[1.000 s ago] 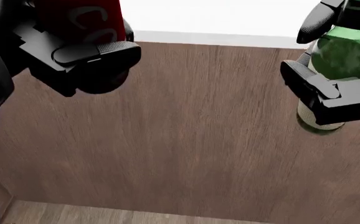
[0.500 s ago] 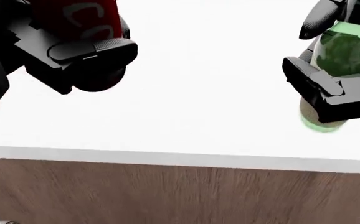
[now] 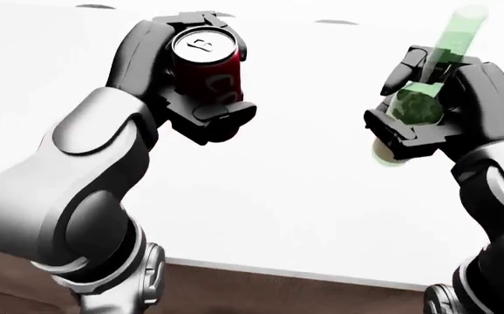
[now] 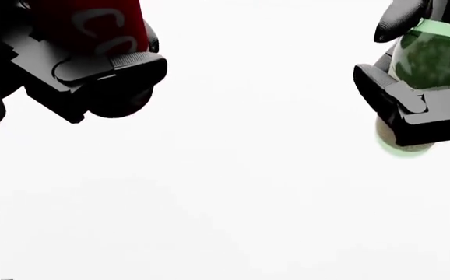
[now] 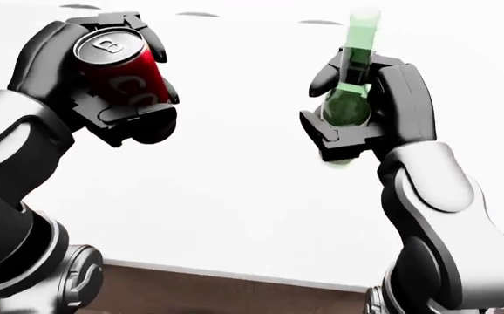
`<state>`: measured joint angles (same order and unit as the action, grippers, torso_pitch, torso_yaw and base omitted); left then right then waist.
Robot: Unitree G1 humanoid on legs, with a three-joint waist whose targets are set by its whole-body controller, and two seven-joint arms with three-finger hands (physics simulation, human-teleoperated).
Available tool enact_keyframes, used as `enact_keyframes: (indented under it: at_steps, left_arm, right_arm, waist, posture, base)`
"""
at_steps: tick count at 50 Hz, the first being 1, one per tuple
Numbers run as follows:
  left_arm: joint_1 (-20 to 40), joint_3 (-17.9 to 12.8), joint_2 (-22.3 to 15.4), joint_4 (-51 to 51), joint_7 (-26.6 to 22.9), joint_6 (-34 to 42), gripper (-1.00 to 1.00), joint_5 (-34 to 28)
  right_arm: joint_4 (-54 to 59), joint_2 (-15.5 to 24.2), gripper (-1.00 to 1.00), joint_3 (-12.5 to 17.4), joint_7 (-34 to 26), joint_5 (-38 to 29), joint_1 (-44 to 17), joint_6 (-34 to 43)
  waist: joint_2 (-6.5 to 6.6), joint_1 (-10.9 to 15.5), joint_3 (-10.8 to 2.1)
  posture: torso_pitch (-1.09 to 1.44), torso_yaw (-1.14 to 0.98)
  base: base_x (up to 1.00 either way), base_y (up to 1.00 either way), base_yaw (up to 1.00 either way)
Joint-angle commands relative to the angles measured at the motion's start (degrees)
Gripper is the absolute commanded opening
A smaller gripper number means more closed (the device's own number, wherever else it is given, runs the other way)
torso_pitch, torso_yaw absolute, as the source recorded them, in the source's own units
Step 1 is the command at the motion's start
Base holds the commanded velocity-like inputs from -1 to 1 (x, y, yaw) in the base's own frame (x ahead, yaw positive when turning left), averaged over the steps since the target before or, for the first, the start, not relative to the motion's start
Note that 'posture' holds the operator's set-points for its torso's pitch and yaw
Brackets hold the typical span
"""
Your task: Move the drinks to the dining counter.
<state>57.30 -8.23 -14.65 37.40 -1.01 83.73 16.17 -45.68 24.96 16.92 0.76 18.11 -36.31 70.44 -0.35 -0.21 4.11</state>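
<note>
Both drinks were in hand above the white counter (image 3: 261, 216), the left hand (image 3: 187, 98) clasped round the red can (image 3: 206, 62) and the right hand (image 5: 370, 114) round the green bottle (image 5: 352, 78), neither yet set down.

In the left-eye view the left hand (image 3: 201, 108) sits at upper left with its fingers closed round a can (image 3: 206, 65), top end facing the camera. At upper right the right hand (image 5: 365, 108) grips a bottle (image 5: 350, 85) (neck pointing up, slightly tilted). Both are held above the counter (image 3: 261, 216), which fills most of the frame. A strip of floor (image 5: 234, 294) runs along the bottom edge.
</note>
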Motion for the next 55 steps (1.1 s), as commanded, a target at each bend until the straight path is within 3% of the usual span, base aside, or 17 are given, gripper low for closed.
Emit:
enact_keyframes:
  at_steps: [1,8,13,22,34,55]
  left_arm:
    - [2.0,-0.4,-0.3,1.7,0.0,-2.4,-1.00,-0.1]
    - [2.3,-0.4,-0.2,1.7,0.0,-2.3,-1.00,-0.1]
    - [2.2,0.1,0.1,1.6,0.1,-2.5,-1.00,-0.4]
    - [1.4,1.2,1.0,0.9,0.0,-3.7,-1.00,-1.3]
    - [1.6,1.6,1.5,0.5,-0.4,-4.1,-1.00,-2.3]
    - [1.2,0.8,1.1,1.3,-1.1,-3.7,-1.00,-2.4]
  right_arm:
    - [-0.4,0.2,-1.00,0.3,0.4,-1.5,-2.0,-3.3]
    - [6.3,-1.0,-1.00,-2.3,0.3,-5.2,-5.2,-5.7]
    - [13.1,-2.5,-1.00,-5.9,0.1,-10.3,-6.8,-10.0]
    - [23.4,-6.6,-1.00,-7.7,-0.1,-16.6,-7.6,-17.0]
    - [30.7,-10.2,-1.00,-8.6,0.6,-20.4,-6.6,-23.7]
    - [37.5,-11.4,-1.00,-8.5,2.4,-20.7,-4.1,-30.8]
  waist:
    - [0.12,0.0,-2.39]
    - [-0.42,0.3,-1.87]
    - [-0.64,0.4,-1.73]
    - [-0.53,0.5,-2.03]
    - [-0.11,0.6,-2.64]
    - [-0.70,0.5,-2.72]
  posture:
    - [0.00,0.00]
    - [0.00,0.00]
    - [0.00,0.00]
    - [0.00,0.00]
    - [0.00,0.00]
    - [0.00,0.00]
  base:
    - [0.00,0.00,0.00]
    - [0.00,0.00,0.00]
    - [0.00,0.00,0.00]
    - [0.00,0.00,0.00]
    - [0.00,0.00,0.00]
    - [0.00,0.00,0.00]
